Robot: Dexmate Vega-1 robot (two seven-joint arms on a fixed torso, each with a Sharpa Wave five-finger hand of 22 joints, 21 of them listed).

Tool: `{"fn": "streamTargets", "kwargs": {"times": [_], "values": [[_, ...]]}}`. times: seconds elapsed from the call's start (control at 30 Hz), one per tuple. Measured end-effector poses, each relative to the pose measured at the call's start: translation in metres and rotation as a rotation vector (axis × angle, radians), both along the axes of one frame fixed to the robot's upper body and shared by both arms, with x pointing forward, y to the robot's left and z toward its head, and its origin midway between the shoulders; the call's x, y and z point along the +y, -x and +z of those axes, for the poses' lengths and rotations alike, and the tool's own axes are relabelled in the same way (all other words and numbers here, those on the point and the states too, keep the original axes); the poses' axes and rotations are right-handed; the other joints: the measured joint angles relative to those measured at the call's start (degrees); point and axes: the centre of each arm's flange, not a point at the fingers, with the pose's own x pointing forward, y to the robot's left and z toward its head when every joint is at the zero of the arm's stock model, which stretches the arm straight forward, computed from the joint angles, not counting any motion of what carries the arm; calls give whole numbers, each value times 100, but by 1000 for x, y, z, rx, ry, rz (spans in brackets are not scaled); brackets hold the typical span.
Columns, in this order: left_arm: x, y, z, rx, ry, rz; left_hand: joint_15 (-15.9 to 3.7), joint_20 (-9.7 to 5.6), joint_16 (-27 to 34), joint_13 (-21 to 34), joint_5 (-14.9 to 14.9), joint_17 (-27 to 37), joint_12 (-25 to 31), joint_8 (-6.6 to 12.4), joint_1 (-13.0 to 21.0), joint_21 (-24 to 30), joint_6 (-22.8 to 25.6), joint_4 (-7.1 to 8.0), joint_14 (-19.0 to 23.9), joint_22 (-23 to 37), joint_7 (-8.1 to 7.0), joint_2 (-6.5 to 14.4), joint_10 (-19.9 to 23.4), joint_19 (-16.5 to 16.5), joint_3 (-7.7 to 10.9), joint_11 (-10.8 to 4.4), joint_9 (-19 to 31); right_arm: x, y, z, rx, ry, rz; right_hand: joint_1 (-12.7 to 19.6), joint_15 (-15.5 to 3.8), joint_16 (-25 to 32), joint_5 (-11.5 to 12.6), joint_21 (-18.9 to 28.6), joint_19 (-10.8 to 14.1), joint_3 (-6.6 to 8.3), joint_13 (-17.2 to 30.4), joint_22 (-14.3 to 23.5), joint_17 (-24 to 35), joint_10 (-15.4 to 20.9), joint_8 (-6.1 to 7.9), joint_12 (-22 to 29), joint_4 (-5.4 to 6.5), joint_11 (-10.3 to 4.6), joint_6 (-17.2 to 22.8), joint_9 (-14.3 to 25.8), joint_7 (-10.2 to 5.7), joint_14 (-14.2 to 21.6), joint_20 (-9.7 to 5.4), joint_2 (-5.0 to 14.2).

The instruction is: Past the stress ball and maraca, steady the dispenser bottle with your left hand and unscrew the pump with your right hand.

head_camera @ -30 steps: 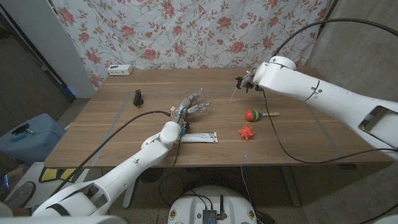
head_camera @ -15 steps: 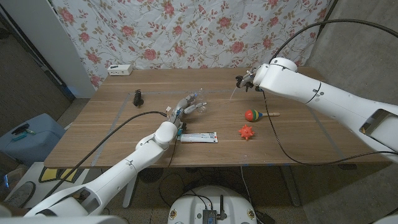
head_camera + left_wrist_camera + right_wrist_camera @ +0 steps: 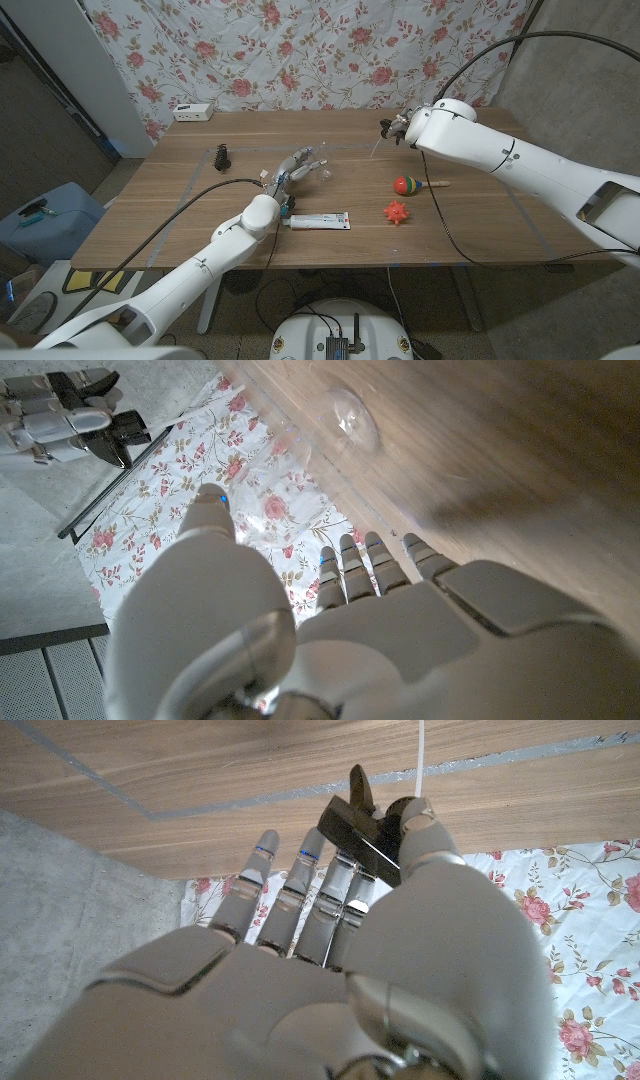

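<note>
- The left robot hand is open beside the dispenser bottle, which is clear plastic and lies near the middle of the table
- In the left wrist view the bottle's see-through wall shows against the wood just beyond the fingertips, and whether anything is inside cannot be told
- The right robot hand is raised over the table's far right part, well apart from the bottle, and pinches the pump
- The pump has a black head held between thumb and fingers, and a thin pale tube hangs down from it towards the wood
- The pump is off the bottle, clear of its neck
- The maraca, striped red, green and yellow with a wooden handle, lies in front of the right robot hand
- The stress ball, orange and spiky, sits just nearer the front edge than the maraca
- A white tube lies flat beside the left wrist
- A small black object rests to the left of the bottle
- A white box stands at the far left edge, by the flowered cloth
</note>
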Motion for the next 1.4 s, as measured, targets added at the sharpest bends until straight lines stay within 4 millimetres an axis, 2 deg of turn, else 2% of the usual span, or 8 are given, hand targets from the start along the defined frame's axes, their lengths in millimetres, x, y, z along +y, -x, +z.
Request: {"fn": "streamTargets", "kwargs": {"times": [0.57,0.87,1.07,1.2,1.4], "values": [[8,4,10,-22,75,-56,-2,0,0,1,0,0,45,23,-144,0,22,88,-58,0,21,38,0,1,-55,0,0,-1,-5,-9,-55,14,-49,0,0,-51,8,0,0,17,6,0,1,-119,-2,-39,17,-9,-31,-5,-31,0,0,0],[11,5,12,-33,118,-65,28,0,27,1,0,28,45,57,-332,0,54,207,-89,0,52,181,-31,1,-78,30,1,-2,-9,-19,-90,32,-80,0,0,-51,7,0,25,17,5,0,-22,-128,-5,-45,17,-17,-61,-3,-61,0,-24,0],[13,6,13,-41,152,-66,28,0,27,1,0,11,67,62,-379,28,106,225,-89,0,61,227,-28,1,-60,27,1,-3,-11,-25,-104,42,-96,1,-5,-51,7,0,25,17,5,0,-27,-149,-19,-48,16,-38,-61,-1,-61,-48,-24,0],[13,6,13,-45,169,-68,28,0,27,-9,0,28,86,62,-452,28,105,270,-89,0,61,301,23,1,-62,40,1,-3,-13,-28,-110,48,-102,7,19,-95,6,0,56,1,3,0,-15,-190,-19,-83,31,-38,-113,1,-113,-103,-55,6],[13,5,13,-48,188,-71,7,0,27,-27,0,12,107,83,-451,28,159,294,-66,0,52,363,47,1,-38,18,1,-4,-15,-34,-105,56,-109,2,31,-114,6,0,54,-80,4,0,16,-374,-117,-152,79,-41,-200,-12,-200,-240,-57,5]]}}
